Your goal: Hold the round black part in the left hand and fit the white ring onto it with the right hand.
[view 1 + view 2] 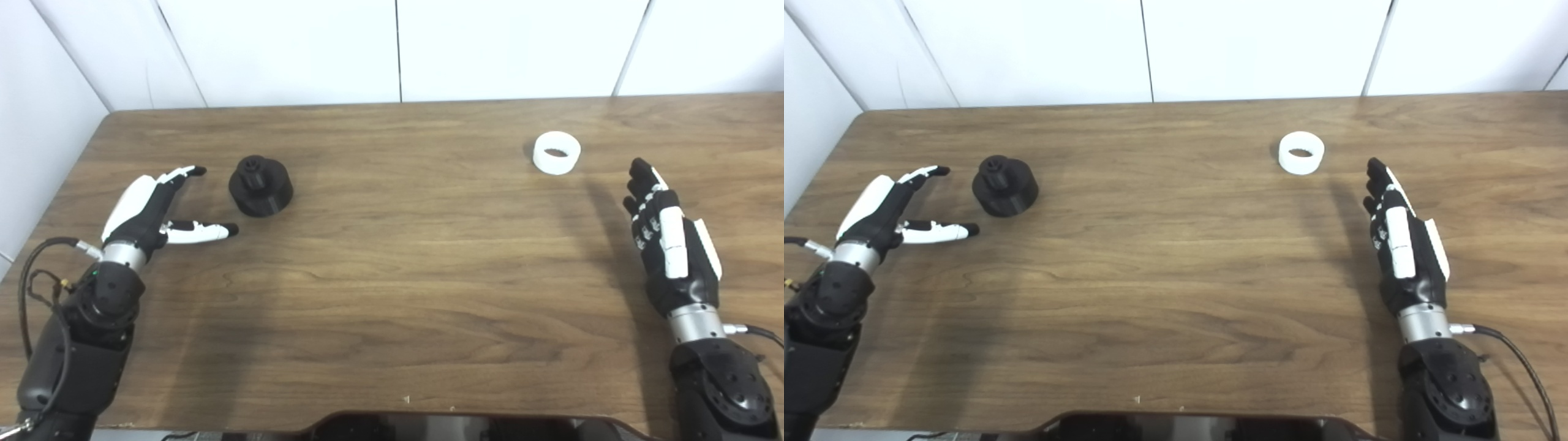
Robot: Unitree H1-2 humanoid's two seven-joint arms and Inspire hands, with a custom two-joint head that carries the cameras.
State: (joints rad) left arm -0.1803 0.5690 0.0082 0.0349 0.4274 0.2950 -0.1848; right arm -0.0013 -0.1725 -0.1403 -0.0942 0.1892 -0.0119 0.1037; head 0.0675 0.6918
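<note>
Black-and-white hands point(670, 245), silver wrists, black arms, seemingly loose cables.

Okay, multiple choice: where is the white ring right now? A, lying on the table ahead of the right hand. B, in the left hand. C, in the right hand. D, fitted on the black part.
A: the white ring lies on the table, apart from the open right hand and far from the round black part.

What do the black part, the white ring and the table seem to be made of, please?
Black part: probably matte plastic, dull with no glints, perhaps printed. White ring: likely plastic too, opaque with a smooth matte wall. Table: wood or wood-look laminate, brown grain streaks under a faint sheen; which one cannot be told.
</note>
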